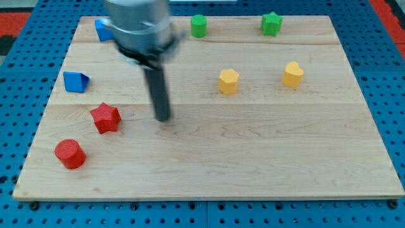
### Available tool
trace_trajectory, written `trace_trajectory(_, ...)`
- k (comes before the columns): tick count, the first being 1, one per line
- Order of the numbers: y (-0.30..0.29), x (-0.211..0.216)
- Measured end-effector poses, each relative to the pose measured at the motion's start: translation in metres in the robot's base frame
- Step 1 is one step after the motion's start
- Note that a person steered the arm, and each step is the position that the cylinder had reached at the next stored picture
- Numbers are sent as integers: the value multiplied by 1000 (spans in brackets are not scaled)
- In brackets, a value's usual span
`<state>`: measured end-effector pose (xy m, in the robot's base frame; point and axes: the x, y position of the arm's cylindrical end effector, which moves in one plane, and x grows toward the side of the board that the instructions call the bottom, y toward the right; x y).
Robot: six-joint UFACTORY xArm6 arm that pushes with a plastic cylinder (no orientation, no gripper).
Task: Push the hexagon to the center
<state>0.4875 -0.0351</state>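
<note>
Camera view shows my tip (163,118), bare and touching nothing, left of centre; the yellow hexagon block (228,81) sits upper-right of it. An off-centre shove could spin it toward the yellow heart block (292,74).

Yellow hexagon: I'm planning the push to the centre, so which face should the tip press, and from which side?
Press the yellow hexagon on its upper-right face, coming from the view's top right, since the centre lies below and left of it. My tip now sits far to its left, beside the red star.
</note>
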Motion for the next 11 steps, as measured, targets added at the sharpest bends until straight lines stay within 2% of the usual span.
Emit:
trace_trajectory(1,104,-28)
trace_trajectory(2,150,-80)
trace_trajectory(5,141,-124)
trace_trajectory(8,121,-130)
trace_trajectory(9,121,-125)
trace_trajectory(10,99,-85)
trace_trajectory(11,75,-63)
